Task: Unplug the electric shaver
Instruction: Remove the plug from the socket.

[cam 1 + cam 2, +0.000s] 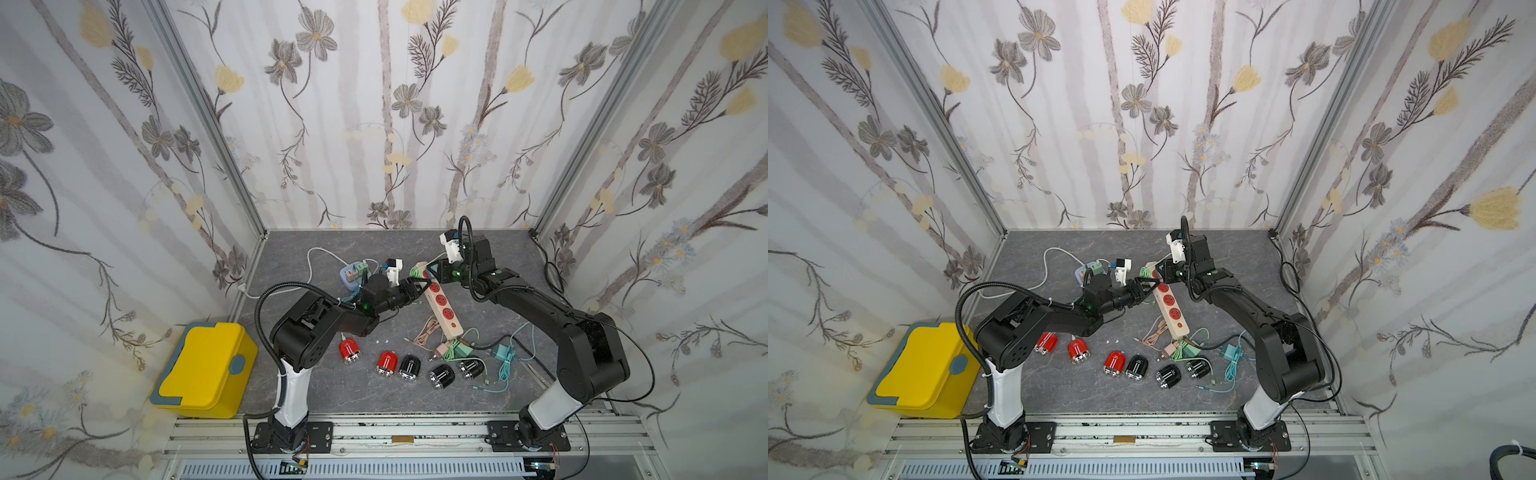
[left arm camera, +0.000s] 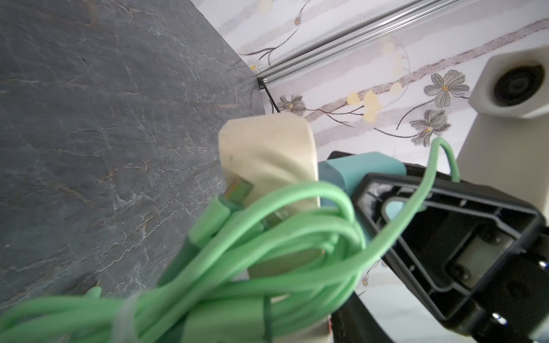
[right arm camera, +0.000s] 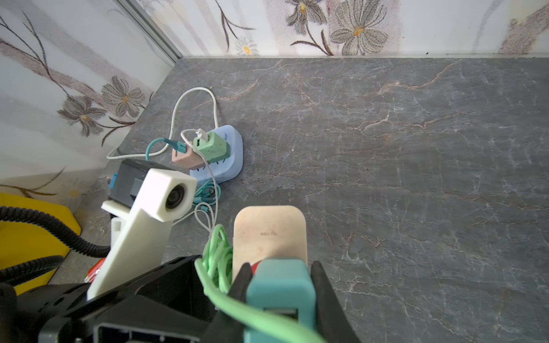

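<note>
A beige power strip (image 1: 442, 305) with red sockets is held slantwise mid-table, its far end lifted off the table. At its far end sits a teal plug (image 3: 280, 294), and my right gripper (image 3: 280, 279) is shut on that plug from both sides. A bundled light-green cable (image 2: 267, 237) hangs from the plug beside the strip (image 2: 267, 148). My left gripper (image 1: 422, 286) is at the strip's left edge, against this green bundle; its jaws are hidden behind the cable. Several red and black electric shavers (image 1: 386, 363) lie near the front edge. Which shaver the green cable belongs to does not show.
A blue socket block (image 3: 221, 154) with a pink and a green adapter and white cables stands at the back left. Loose pink, green and teal cables and adapters (image 1: 457, 349) crowd the strip's near end. A yellow box (image 1: 205, 368) sits at the front left.
</note>
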